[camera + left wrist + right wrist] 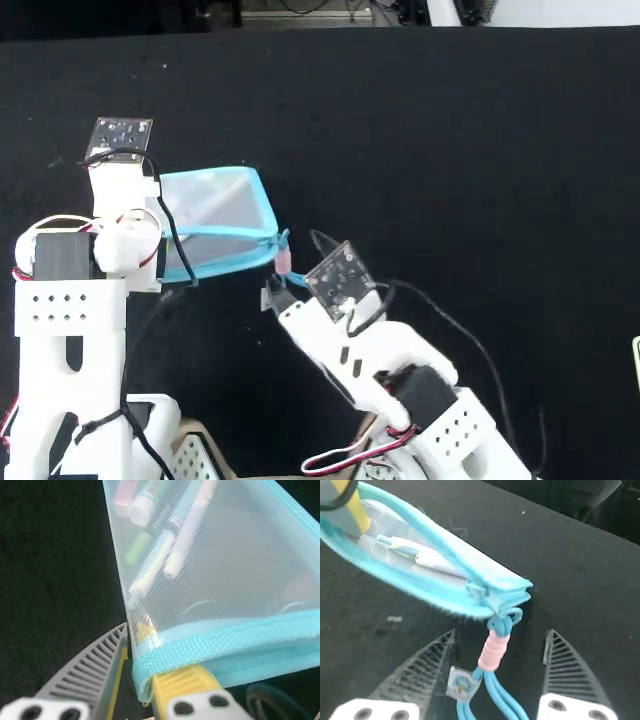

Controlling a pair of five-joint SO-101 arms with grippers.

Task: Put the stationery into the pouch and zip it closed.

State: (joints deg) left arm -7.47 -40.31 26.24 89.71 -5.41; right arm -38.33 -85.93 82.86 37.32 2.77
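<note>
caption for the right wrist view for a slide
Right end effector, open, straddles the zipper cord of the unzipped pouch holding pens.

Bright, even light; matte black tabletop (450, 150) swallows shadows; soft whitish sheen on translucent blue-trimmed mesh pouch (215, 205).

Pouch (235, 575) was translucent, finely striped, edged turquoise. Zip cord (490, 690) was blue, with pink sleeve (494, 650). Pens (150, 574) were pastel green, blue, lilac. Table (450, 130) was black.

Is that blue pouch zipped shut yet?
Still open: the pouch gapes, pens visible between its edges, and the zipper pull sits at one end.
</note>
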